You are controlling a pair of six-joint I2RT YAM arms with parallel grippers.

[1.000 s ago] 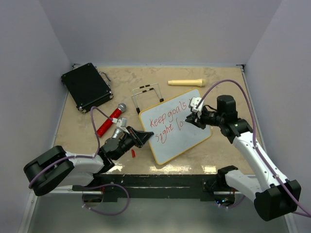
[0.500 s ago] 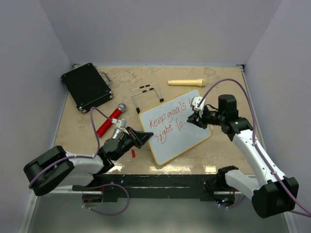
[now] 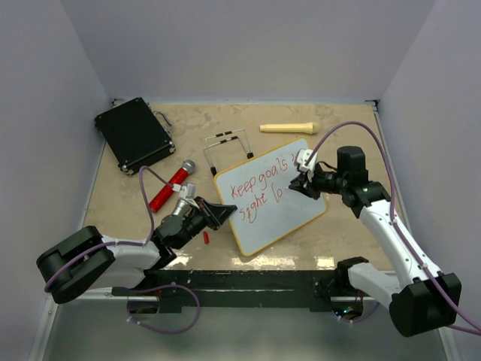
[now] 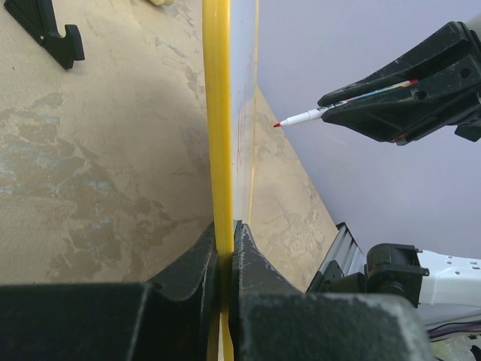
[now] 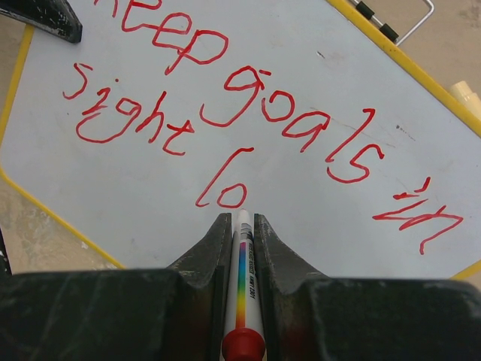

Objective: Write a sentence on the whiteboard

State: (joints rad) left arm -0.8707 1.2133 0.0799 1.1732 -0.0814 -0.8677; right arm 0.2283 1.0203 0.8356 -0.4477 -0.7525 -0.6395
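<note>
Bright, even light from above w/ soft faint shadows, small glare patches at worktop (image 3: 338,143) near edge, whiteboard (image 3: 278,218) evenly lit, all 3 pics sharp.

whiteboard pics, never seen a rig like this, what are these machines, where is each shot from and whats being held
Two robot arms are bolted at the near edge of the table. The wide picture looks down from above; the other two come from a camera on each wrist. The left fingers are shut on the whiteboard at its yellow edge. The right fingers are shut on a marker, its tip by the red sentence, which reads "Keep goals in sight lo". Also there: a black case, a red microphone, a cream tube, a wire stand and a tiny red piece.
</note>
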